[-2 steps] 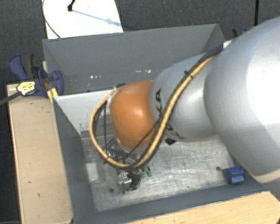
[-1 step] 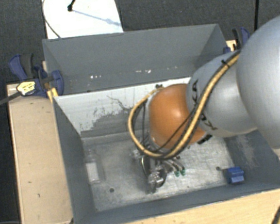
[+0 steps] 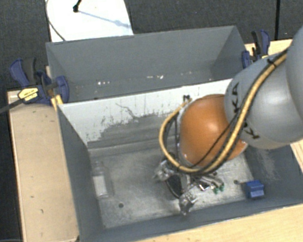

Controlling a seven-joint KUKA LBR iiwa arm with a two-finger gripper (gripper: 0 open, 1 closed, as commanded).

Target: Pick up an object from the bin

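- Hovering low at the bin's (image 3: 134, 196) front middle, our gripper (image 3: 185, 194) hides its spread: we cannot tell it.
- 1 blue block (image 3: 254, 189) lies near, beside it.
- Closing here, we risk grasping nothing.

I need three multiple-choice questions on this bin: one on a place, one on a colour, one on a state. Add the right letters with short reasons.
1. Where on the floor of the bin lies the blue block? A. lower right B. by the left wall C. middle back
2. Which colour has the round cover on the arm's wrist? A. green B. orange C. white
3. How is the pale clear thing by the left wall? A. lifted in the air B. hanging over the rim C. lying free on the floor
1 A: it sits right of the pincer. 2 B: it shows orange-brown. 3 C: it rests apart from the pincer.
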